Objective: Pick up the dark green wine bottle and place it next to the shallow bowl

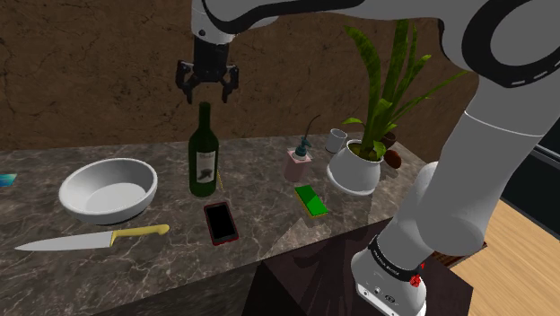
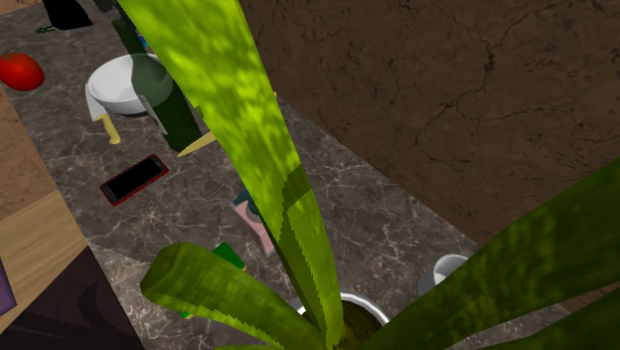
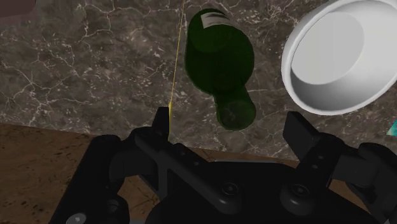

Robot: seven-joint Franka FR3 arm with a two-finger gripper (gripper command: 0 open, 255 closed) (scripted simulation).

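Note:
The dark green wine bottle [image 1: 205, 157] stands upright on the dark marble counter [image 1: 269, 242], just to the shoulder view's right of the shallow white bowl [image 1: 108, 190]. My black gripper [image 1: 208, 90] hangs open directly above the bottle's neck, clear of it. In the wrist view the gripper [image 3: 231, 124] looks down on the bottle [image 3: 219, 60]; its fingers [image 3: 163, 121] stand wide apart on either side of the bottle's mouth without touching it. The bowl [image 3: 340, 54] lies close beside the bottle. In the second exterior view the bowl [image 2: 124, 85] sits at the far end, partly behind the bottle.
On the counter lie a knife [image 1: 90, 238] with a yellow handle, a red-edged phone [image 1: 221, 223] and a green card [image 1: 311, 199]. A small pink holder [image 1: 301, 162], a white cup [image 1: 336, 139] and a white potted plant [image 1: 354, 166] stand by the brown wall.

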